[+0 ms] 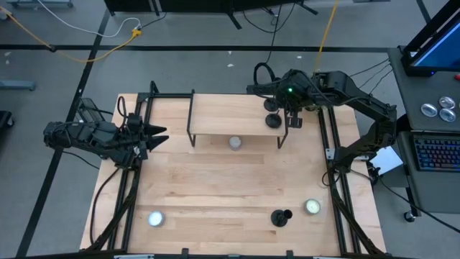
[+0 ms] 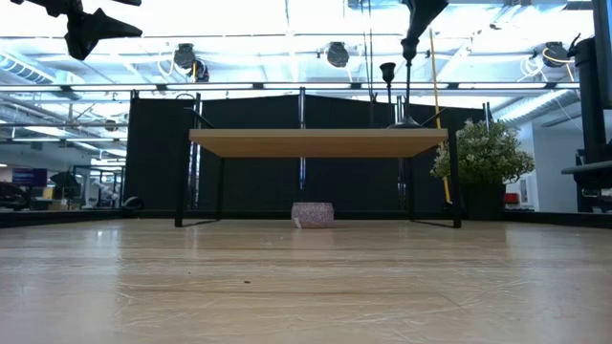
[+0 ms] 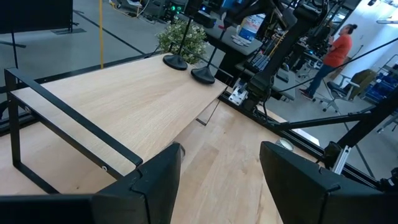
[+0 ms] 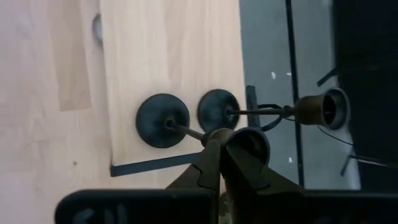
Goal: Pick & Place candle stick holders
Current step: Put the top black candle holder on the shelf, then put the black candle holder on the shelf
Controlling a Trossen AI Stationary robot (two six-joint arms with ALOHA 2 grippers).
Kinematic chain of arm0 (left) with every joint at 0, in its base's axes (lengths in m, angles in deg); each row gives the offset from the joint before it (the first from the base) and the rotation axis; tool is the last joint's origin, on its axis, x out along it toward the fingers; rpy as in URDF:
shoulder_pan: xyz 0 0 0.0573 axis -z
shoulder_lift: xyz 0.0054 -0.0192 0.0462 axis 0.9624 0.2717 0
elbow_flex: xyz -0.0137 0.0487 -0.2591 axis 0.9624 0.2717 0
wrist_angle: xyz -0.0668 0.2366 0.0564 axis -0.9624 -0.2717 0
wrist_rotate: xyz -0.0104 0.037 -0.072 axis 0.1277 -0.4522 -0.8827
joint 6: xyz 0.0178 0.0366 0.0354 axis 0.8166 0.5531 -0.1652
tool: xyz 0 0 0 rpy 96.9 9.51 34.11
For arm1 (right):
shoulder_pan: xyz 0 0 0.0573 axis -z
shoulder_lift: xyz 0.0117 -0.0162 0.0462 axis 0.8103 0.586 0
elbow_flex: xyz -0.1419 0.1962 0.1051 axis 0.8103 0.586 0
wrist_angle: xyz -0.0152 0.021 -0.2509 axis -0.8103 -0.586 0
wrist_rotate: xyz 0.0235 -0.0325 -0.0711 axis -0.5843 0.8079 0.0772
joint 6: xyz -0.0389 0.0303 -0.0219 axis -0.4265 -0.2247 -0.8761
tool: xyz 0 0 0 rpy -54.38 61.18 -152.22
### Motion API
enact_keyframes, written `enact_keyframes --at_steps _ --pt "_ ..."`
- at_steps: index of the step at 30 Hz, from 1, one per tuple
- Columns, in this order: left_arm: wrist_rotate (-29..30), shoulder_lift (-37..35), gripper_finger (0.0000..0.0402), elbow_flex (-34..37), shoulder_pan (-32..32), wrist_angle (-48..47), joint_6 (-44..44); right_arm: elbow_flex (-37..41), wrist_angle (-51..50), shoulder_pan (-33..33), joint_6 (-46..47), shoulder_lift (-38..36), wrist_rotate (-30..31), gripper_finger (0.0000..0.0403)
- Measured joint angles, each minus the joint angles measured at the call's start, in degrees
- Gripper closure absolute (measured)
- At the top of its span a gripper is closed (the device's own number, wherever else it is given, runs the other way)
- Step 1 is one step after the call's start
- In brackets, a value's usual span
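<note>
Your right hand (image 4: 221, 149) is clenched on the stem of one candle stick holder (image 4: 163, 120), which stands on the raised shelf (image 1: 215, 115) beside a second holder (image 4: 218, 110). Only the high view shows the third holder (image 1: 280, 216), lying on the desk (image 1: 215, 180) well away from the shelf. Your left hand (image 1: 159, 136) waits released off the shelf's other end. The low view cuts off both hands' arms.

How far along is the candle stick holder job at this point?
Done: the first holder stands on the shelf. In hand: the right gripper is pinched on the second holder, whose base rests on the shelf beside the first. Left: the third holder sits on the table near its front edge. The left gripper waits open at the left side.
</note>
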Motion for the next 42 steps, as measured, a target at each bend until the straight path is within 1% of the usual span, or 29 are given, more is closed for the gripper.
enact_keyframes --at_steps 3,17,20,32,38,42 --pt "0.0 0.0 0.0176 0.0 0.0 0.0 0.0 0.0 0.2 0.0 0.0 0.0 -1.1 0.0399" --pt "0.0 0.0 0.0176 0.0 0.0 0.0 -0.1 0.0 -0.5 0.0 0.1 0.0 -1.1 0.0396" --pt "0.0 0.0 0.0176 0.0 0.0 0.0 -0.1 0.0 -0.4 0.0 0.1 0.0 -1.1 0.0384" --pt "0.0 0.0 0.0176 0.0 0.0 0.0 0.0 0.0 -0.2 0.0 -0.1 0.0 -0.9 0.0313" --pt "0.0 0.0 0.0176 0.0 0.0 0.0 0.0 -3.2 -0.2 -0.7 -0.1 0.0 -0.7 0.0295" --pt "-0.1 0.0 0.0176 0.0 0.0 0.0 -0.2 -7.2 -2.2 -3.2 2.2 0.0 -1.0 0.0294"
